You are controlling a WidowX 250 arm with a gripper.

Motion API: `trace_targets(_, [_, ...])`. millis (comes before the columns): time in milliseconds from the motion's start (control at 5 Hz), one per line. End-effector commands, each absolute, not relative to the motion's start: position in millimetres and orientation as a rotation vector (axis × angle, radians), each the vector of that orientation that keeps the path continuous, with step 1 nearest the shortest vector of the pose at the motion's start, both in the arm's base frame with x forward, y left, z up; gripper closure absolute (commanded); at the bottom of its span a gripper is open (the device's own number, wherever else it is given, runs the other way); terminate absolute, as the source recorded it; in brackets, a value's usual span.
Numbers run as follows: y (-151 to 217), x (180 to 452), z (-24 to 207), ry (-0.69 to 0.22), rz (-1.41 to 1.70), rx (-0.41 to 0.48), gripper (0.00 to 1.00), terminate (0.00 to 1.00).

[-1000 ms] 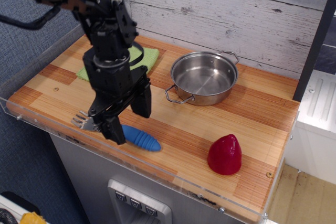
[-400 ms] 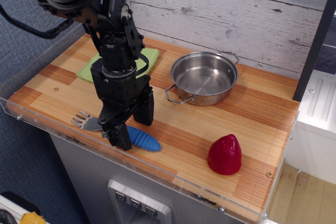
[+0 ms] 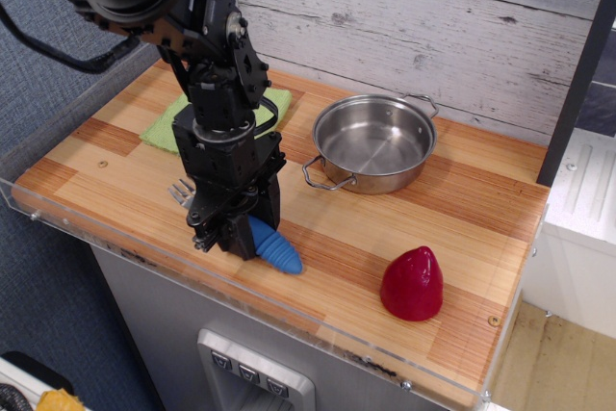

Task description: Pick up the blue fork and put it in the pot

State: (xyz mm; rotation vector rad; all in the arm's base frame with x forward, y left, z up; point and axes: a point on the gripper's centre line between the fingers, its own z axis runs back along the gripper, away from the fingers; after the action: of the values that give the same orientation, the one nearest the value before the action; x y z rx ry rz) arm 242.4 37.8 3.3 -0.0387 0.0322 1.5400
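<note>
The blue fork point(image 3: 275, 250) lies near the front edge of the wooden counter, with its ribbed blue handle pointing front right. Its silver tines point(image 3: 181, 191) stick out to the left behind the gripper. My black gripper point(image 3: 241, 232) comes straight down on the middle of the fork, and its fingers are closed around the handle. The fork's tine end looks raised off the wood. The stainless steel pot point(image 3: 385, 183) stands empty at the back middle right, well to the right of the gripper, with its wire loop handles at the front left and back right.
A green cloth point(image 3: 166, 128) lies at the back left, partly behind the arm. A red cone-shaped object point(image 3: 412, 283) stands at the front right. A clear plastic lip point(image 3: 115, 247) runs along the counter's front edge. A white plank wall is behind.
My gripper has come down and closed on the fork's handle. The fork has turned and shifted right, its tines moving up and toward the back.
</note>
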Motion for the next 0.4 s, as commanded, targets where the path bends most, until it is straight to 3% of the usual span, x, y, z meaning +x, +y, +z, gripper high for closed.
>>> trace_targets(0, [40,247,19,0.061,1.531,-0.049,1.00,0.00])
trace_targets(200, [40,251,33,0.051,1.521,-0.078,1.00,0.00])
